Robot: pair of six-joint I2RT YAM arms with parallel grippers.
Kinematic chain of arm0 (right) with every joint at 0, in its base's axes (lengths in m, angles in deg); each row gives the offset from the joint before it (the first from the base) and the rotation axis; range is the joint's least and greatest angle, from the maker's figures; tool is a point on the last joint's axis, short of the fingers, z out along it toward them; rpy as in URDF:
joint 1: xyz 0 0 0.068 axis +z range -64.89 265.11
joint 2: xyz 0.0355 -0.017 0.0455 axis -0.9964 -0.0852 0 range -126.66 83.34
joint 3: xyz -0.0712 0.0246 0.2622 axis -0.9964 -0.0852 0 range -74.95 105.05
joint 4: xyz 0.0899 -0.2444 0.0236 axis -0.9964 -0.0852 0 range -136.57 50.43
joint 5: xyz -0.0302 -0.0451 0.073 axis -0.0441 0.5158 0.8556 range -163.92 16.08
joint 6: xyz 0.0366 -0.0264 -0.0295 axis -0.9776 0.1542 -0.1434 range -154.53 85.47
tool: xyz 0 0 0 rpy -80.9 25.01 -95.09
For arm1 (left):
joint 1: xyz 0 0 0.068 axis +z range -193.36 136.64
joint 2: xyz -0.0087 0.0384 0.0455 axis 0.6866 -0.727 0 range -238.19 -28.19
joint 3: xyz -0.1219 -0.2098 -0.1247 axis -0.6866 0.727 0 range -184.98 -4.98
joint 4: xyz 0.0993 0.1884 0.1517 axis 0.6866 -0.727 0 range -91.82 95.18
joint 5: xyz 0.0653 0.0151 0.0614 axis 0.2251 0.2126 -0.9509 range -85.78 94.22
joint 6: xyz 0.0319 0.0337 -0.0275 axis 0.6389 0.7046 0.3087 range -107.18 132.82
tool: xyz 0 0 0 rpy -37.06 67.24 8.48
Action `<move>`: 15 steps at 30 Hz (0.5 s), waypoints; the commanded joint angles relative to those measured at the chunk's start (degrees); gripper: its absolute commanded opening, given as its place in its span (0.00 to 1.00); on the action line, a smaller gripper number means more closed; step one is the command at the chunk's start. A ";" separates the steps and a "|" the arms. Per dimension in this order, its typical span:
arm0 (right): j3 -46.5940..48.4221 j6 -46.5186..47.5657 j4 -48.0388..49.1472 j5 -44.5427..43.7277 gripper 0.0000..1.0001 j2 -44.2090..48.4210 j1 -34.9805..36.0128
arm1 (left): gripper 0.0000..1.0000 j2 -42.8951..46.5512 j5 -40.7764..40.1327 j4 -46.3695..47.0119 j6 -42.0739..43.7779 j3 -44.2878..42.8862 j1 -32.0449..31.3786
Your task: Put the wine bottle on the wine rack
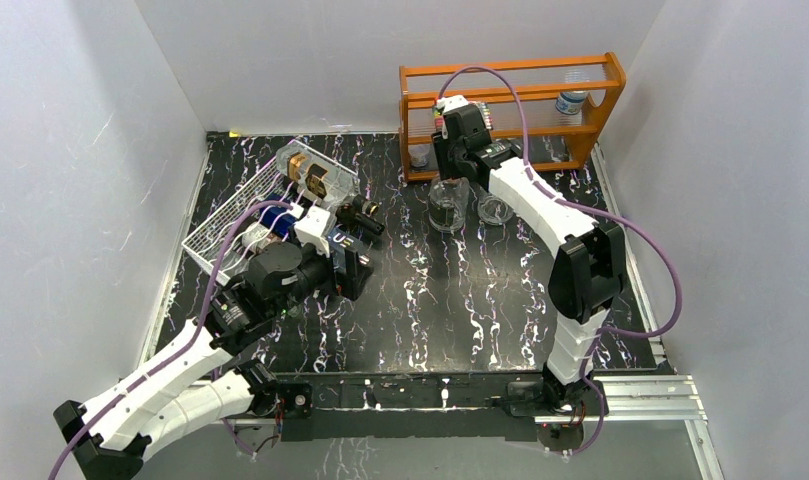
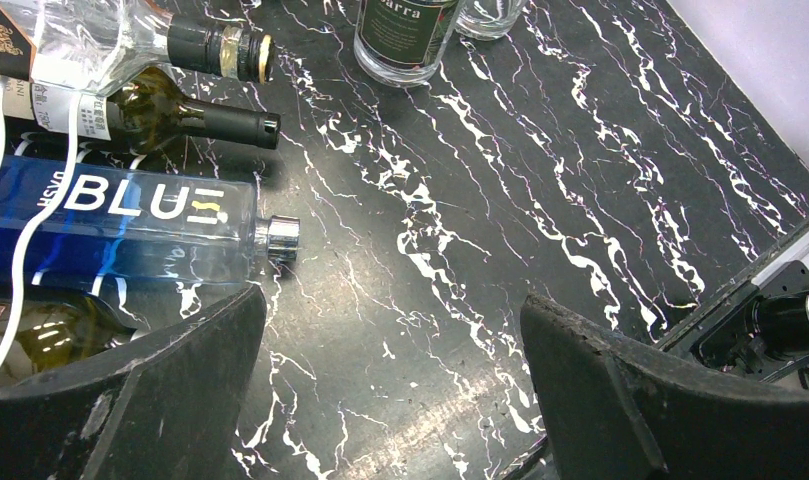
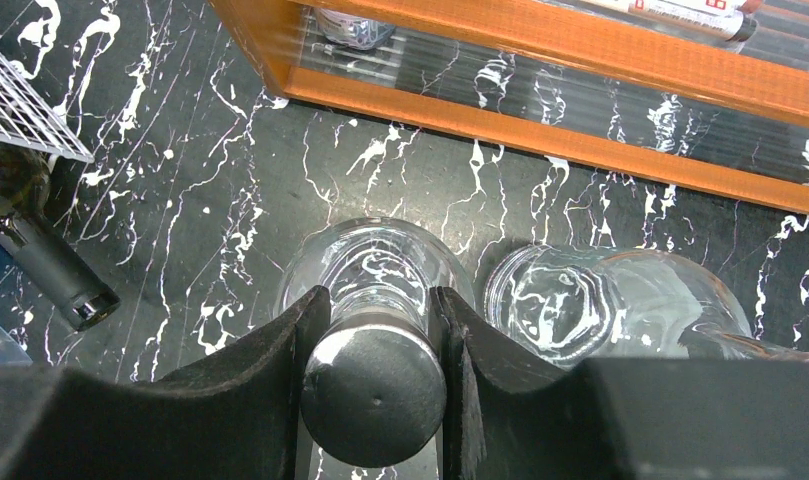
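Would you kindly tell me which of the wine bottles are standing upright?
The black-capped clear bottle in the right gripper and the clear bottle just right of it; the others lie on their sides in the white wire rack.

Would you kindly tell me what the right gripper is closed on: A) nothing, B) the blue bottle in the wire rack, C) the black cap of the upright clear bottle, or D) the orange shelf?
C: in the right wrist view, the right gripper presses a finger on each side of the black cap of the clear bottle standing before the orange shelf.
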 commanded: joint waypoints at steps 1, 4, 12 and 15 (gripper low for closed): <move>-1.54 0.25 1.79 2.09 0.18 2.99 -0.20 | 0.98 0.02 1.17 0.47 -0.42 0.13 -0.15; -5.48 -0.69 3.64 4.37 0.10 5.90 -0.13 | 0.98 0.24 0.70 0.51 -0.76 0.17 -0.12; -19.98 -2.37 11.41 5.24 0.00 18.28 1.16 | 0.98 -0.57 0.52 1.17 -1.50 -0.20 -0.16; -27.02 -0.83 17.31 1.51 0.00 24.18 4.65 | 0.98 -2.11 0.47 0.41 -5.11 -2.11 -0.15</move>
